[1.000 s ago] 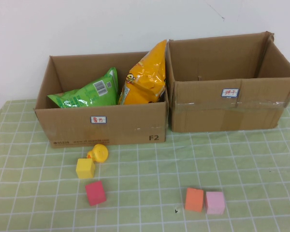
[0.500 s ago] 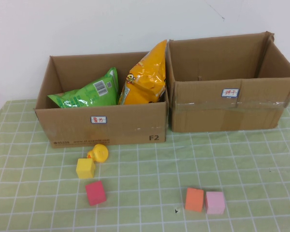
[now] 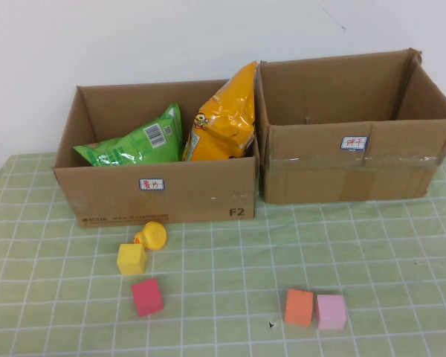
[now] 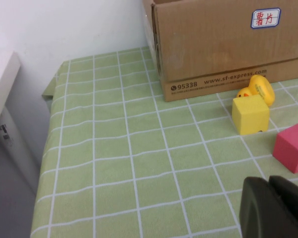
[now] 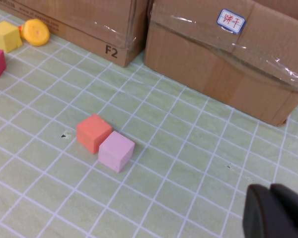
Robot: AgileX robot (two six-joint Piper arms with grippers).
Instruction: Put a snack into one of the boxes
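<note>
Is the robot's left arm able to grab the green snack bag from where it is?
Probably yes. The green snack bag lies on top in the open left box, nothing covering it. The left pincer, shut, sits raised and must reach over the box wall. The right pincer, shut, sits apart.
</note>
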